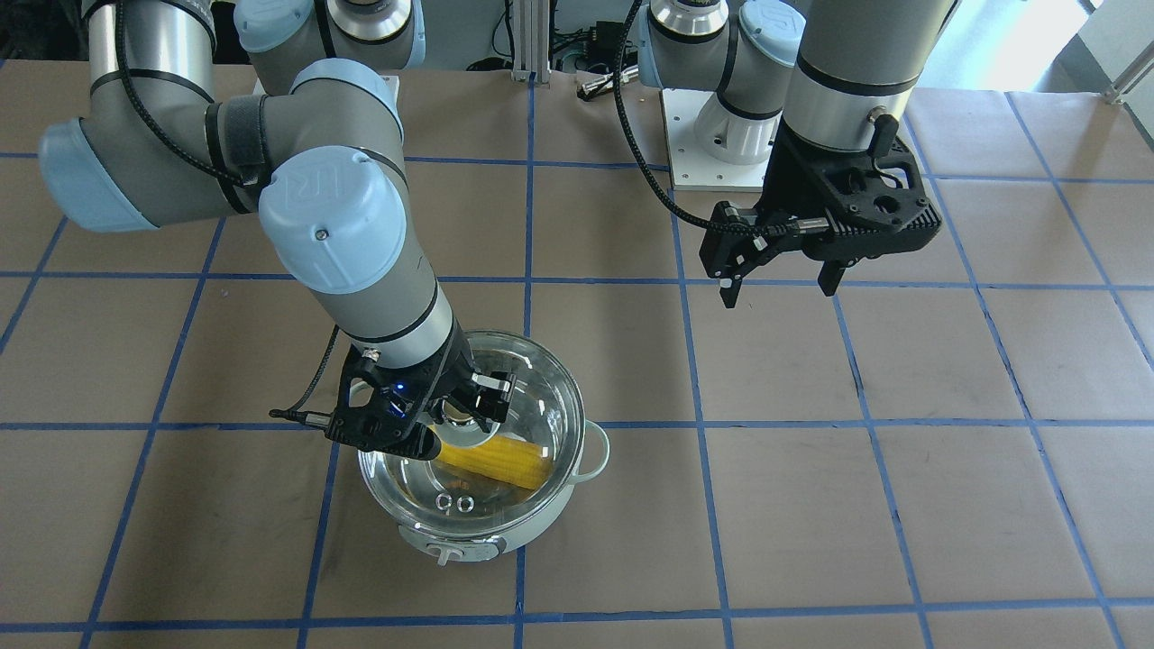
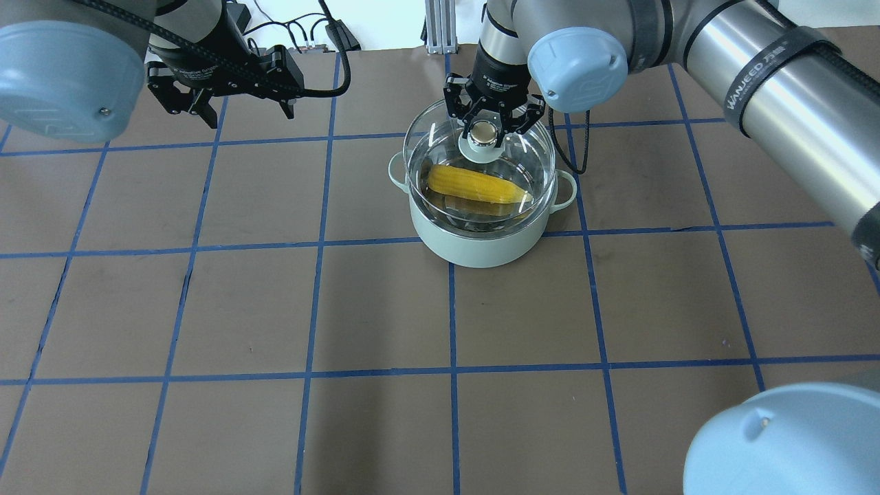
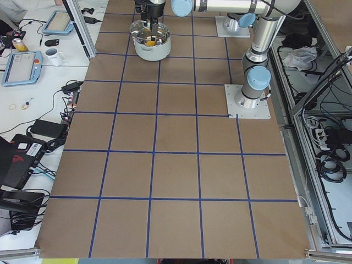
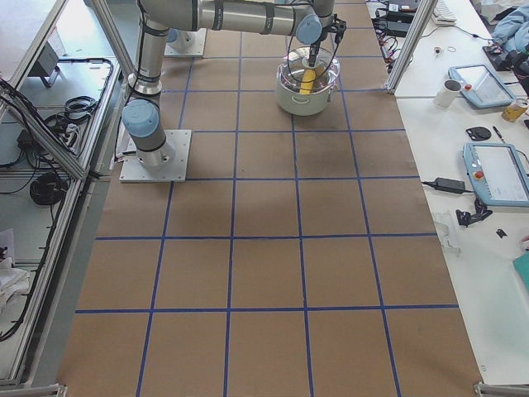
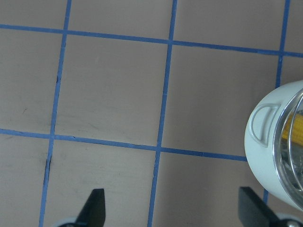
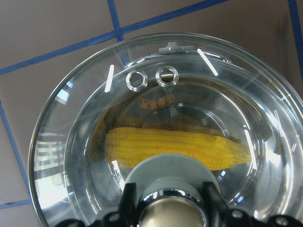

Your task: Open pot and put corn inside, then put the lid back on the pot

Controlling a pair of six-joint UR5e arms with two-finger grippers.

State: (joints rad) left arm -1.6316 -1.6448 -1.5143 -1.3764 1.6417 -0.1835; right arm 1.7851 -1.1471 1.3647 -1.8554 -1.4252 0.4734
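The mint-green pot (image 2: pixel 481 244) stands on the table, far centre in the overhead view, and also shows in the front view (image 1: pixel 505 541). The yellow corn (image 2: pixel 474 184) lies inside it, seen through the glass (image 6: pixel 175 144). The clear lid (image 2: pixel 529 151) covers the pot's mouth; I cannot tell if it rests fully on the rim. My right gripper (image 2: pixel 485 134) is shut on the lid's gold knob (image 6: pixel 165 215). My left gripper (image 2: pixel 249 113) is open and empty, hovering above the table to the pot's left, with one pot handle (image 5: pixel 263 124) in its wrist view.
Brown table paper with a blue tape grid (image 2: pixel 450 309). The arms' white base plates (image 1: pixel 712 135) are at the robot's side. The operators' bench beside the table holds tablets (image 4: pixel 496 169) and a mug (image 4: pixel 450 93).
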